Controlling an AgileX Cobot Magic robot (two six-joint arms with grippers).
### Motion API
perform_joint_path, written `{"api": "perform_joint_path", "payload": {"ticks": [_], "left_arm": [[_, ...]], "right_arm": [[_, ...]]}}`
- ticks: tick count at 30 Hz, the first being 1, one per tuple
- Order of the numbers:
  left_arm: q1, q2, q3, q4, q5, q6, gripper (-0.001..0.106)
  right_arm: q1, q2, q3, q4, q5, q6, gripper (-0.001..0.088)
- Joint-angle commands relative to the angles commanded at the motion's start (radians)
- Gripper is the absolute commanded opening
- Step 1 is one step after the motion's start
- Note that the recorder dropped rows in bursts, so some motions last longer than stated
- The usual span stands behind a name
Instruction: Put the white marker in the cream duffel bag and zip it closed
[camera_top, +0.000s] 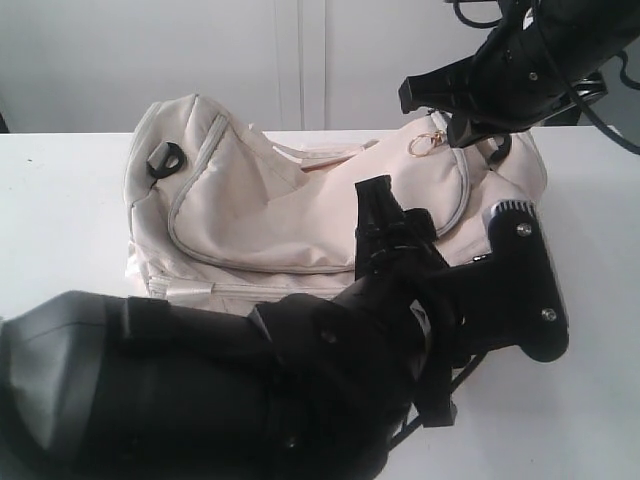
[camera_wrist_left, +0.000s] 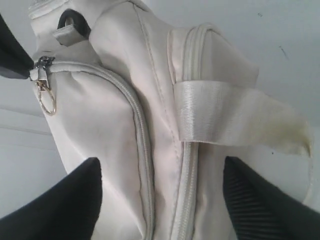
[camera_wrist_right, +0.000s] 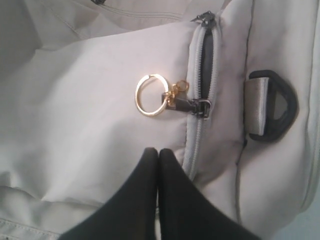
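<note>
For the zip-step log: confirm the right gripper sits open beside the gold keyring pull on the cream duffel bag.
Not open: the right gripper is shut, fingertips pressed together, as the right wrist view shows. It does sit beside the gold keyring pull on the cream duffel bag.

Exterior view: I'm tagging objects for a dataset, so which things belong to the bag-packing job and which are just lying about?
Job: cream duffel bag, zipper, gold keyring pull, left gripper, right gripper; white marker not visible.
Just there: white table, black D-ring.
</note>
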Motion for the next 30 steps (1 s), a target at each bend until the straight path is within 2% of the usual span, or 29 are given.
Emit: {"api": "perform_joint_path", "payload": {"ticks": [2,7,11,20,24,28,30], "left_arm": [[0.000,-0.011,0.000,-0.042,0.019,0.006,0.052],[0.000,-0.042,0.000,-0.184,0.099,0.134,0.021],[0.000,-0.059,0.000,-0.247,0.164,0.158,0.000],[0.013,-0.119,0.000,-0.323,0.181,0.253,0.000],[0.067,-0.158,0.000,-0.514,0.141,0.369,0.000],[0.139,-0.192,0.000,-0.757,0.115,0.581,0.000],[0.169,-0.208,0.000,-0.830,0.115,0.632,0.000]], "right_arm": [[0.000,0.000,0.000,0.000,0.002,0.000,0.0000],[0.000,0.000,0.000,0.000,0.004,0.000,0.0000],[0.000,0.000,0.000,0.000,0.004,0.000,0.0000],[0.000,0.000,0.000,0.000,0.013,0.000,0.0000],[0.000,0.000,0.000,0.000,0.013,0.000,0.0000],[0.000,0.000,0.000,0.000,0.010,0.000,0.0000],[0.000,0.000,0.000,0.000,0.010,0.000,0.0000]]}}
